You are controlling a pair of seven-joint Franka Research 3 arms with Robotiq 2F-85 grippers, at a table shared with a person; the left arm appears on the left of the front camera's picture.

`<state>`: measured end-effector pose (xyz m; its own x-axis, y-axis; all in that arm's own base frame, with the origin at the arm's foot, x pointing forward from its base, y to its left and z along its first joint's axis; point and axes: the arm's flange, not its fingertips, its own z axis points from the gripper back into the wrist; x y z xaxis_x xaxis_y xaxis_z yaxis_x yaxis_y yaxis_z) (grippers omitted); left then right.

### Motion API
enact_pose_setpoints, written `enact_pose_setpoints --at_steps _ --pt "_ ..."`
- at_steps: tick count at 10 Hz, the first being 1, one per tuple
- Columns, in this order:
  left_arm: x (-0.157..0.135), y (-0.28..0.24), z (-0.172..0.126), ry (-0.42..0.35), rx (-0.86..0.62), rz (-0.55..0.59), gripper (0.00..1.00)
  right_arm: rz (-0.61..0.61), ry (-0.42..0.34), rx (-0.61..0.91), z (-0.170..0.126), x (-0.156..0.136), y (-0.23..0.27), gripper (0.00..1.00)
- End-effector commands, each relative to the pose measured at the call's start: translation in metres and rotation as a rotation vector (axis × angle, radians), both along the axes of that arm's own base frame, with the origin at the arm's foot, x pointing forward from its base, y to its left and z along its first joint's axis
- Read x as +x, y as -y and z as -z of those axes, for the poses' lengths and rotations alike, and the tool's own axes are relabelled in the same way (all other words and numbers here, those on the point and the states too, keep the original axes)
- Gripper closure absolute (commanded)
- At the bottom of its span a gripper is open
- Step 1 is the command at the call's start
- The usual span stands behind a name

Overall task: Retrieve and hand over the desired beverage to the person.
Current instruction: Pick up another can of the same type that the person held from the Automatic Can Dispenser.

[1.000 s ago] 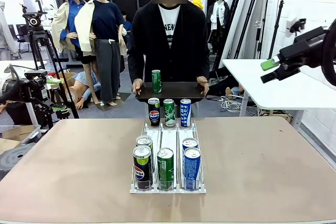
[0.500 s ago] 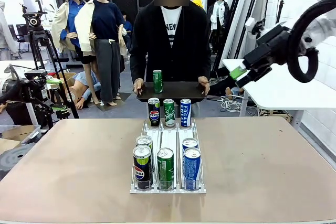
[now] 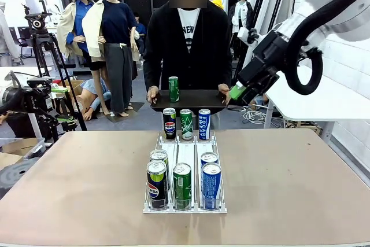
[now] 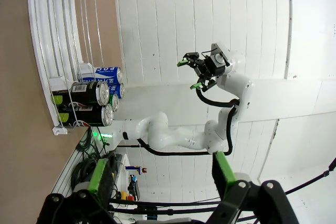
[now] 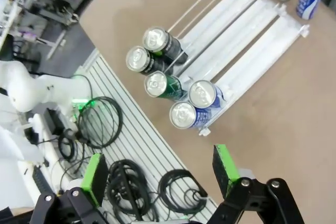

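A white rack (image 3: pixel 185 150) with three lanes is set at the middle of the table (image 3: pixel 300 183). At the rack's near end five cans are stood upright: two cola cans (image 3: pixel 156 184) in the left lane, one behind the other, a lime-green can (image 3: pixel 182 185) alone in the middle lane, and two blue cans (image 3: pixel 211 185) in the right lane. Just beyond the rack's far end three more are lined up in a row: a far cola can (image 3: pixel 169 122), a far green can (image 3: pixel 186 124) and a far blue can (image 3: pixel 204 124).

Beyond that row the person (image 3: pixel 186 44) is seen standing. A black tray (image 3: pixel 196 101) is held level above the rack's far end, gripped at each end by the person's hands (image 3: pixel 223 91). A slim green can (image 3: pixel 173 89) is stood upright on the tray, left of its middle. Which drink is wanted cannot be told.

The right end effector (image 5: pixel 158 151) is held high in the air, up and to the right of the rack's far end. Its fingers are spread wide with nothing between them, and the rack's near end is seen well below it.

The left end effector (image 4: pixel 158 157) is likewise spread wide and empty, well apart from the rack, which is seen sideways in the left wrist view.
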<state>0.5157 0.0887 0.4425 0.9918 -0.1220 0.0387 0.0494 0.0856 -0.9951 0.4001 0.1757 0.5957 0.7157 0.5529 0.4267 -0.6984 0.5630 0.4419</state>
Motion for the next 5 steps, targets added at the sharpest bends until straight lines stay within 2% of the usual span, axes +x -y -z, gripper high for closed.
enact_pose_setpoints --at_steps 1,5 --pt "0.000 -0.001 0.000 0.002 0.010 -0.005 0.00 0.042 -0.016 -0.094 0.006 0.000 -0.020 0.00" --pt "0.000 -0.001 0.000 0.002 0.010 -0.005 0.00 0.104 -0.006 -0.278 0.033 -0.002 -0.074 0.00"
